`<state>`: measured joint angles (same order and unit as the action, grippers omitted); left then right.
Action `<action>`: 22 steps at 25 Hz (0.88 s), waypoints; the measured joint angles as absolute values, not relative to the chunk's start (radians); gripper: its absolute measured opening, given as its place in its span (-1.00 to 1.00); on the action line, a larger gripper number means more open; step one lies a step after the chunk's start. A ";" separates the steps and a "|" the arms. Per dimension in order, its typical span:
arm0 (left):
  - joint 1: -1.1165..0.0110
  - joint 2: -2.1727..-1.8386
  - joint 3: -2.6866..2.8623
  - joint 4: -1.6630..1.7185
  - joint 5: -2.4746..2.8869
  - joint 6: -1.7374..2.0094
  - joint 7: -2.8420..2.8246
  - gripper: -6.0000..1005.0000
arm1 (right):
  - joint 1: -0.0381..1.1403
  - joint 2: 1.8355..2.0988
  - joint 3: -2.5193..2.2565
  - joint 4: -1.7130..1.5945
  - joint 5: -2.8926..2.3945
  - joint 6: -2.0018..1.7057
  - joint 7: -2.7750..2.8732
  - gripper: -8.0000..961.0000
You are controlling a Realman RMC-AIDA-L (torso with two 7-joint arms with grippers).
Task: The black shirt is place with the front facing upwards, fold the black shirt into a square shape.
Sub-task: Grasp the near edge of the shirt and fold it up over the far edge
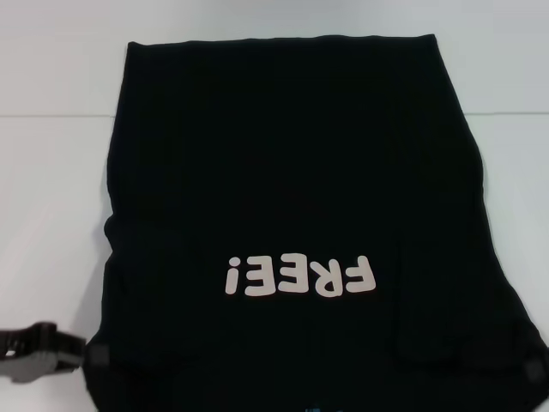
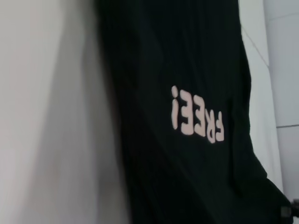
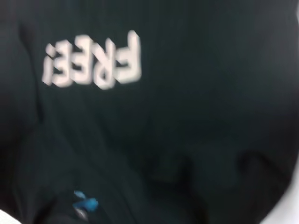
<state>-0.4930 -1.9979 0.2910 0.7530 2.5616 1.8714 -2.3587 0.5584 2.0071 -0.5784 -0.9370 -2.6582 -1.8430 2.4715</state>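
**Black shirt lies front-up on the white table, sleeves turned in**

Head view: the black shirt [image 1: 292, 197] covers most of the white table [image 1: 51, 172], its hem at the far edge and its collar end nearest the robot. The pale "FREE!" lettering [image 1: 300, 276] reads upside down from here, so the front faces up. Both sides run roughly straight from hem toward the shoulders, and a folded-in flap shows near the right shoulder corner. The left gripper [image 1: 39, 348] sits at the lower left, low over the table, its jaws closed on the shirt's near left corner. A small grey square patch shows at the shirt's near right corner, where the right gripper is; its jaws are closed on the fabric.

Left wrist view: the shirt [image 2: 187, 70] is held up off the table [image 2: 42, 112] at its near end, its left edge running alongside bare white surface, the lettering [image 2: 196, 115] clear on the fabric.

Right wrist view: the picture is filled by the shirt [image 3: 201, 116], with the lettering [image 3: 93, 63] and, near the collar, the small blue neck label [image 3: 86, 203]. Soft creases cross the fabric near the collar.
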 joint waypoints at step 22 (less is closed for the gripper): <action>-0.888 -1.948 0.374 0.486 2.575 1.088 -2.606 -0.98 | 0.825 1.939 -0.595 -0.558 -2.334 -1.123 2.465 -0.87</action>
<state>-0.8883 -1.9484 0.3744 0.4856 2.5745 1.0882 -2.6062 0.8252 1.9395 -0.5953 -0.5576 -2.3341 -1.1232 2.4646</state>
